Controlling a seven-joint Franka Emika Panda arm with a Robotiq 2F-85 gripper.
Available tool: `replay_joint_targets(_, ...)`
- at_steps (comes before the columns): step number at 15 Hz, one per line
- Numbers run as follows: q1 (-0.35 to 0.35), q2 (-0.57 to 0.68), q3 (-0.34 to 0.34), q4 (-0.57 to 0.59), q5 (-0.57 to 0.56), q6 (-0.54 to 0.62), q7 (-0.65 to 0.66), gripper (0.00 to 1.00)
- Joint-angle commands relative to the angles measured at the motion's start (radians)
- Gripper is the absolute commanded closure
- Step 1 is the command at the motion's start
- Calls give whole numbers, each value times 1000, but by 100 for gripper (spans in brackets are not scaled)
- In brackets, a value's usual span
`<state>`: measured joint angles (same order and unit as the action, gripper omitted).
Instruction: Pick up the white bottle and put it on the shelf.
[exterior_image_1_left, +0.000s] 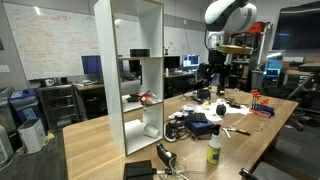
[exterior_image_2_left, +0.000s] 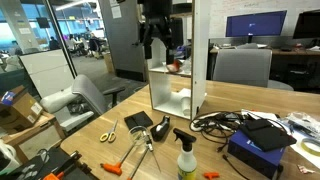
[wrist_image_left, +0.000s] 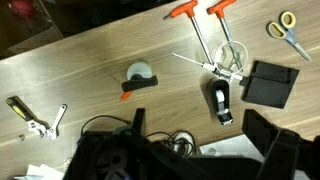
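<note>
The shelf (exterior_image_1_left: 130, 70) stands upright on the wooden table (exterior_image_1_left: 100, 150), its stacked open compartments facing the side where the clutter lies. The white bottle (exterior_image_1_left: 214, 150) stands upright on the tabletop, well apart from the shelf's foot and nearer the table's edge than the shelf is. In an exterior view it shows again (exterior_image_2_left: 186, 163), in front of the shelf (exterior_image_2_left: 180, 85) and outside every compartment. The gripper (exterior_image_2_left: 156, 48) hangs high in the air beside the shelf's upper part, far above the bottle and touching nothing. As far as that small view lets one judge, its fingers are parted and there is nothing between them. In an exterior view the gripper (exterior_image_1_left: 214, 80) is only a dark shape beyond the shelf, about level with its middle boards. A small orange object (exterior_image_1_left: 146, 98) lies in one of the shelf's middle compartments. A tangle of black cables (exterior_image_2_left: 215, 125) lies on the table just beside the shelf's foot. In the wrist view, scissors (wrist_image_left: 288, 30) and two orange-handled tools (wrist_image_left: 186, 12) lie flat on the wood.
</note>
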<state>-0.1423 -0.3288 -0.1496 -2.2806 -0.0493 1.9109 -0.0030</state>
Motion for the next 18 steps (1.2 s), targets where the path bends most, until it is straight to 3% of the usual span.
replay_joint_targets(1,-3,0,2,6,1,-2,-1,0)
replay_joint_targets(18,-9,21,-1,27,15,-35,29,0)
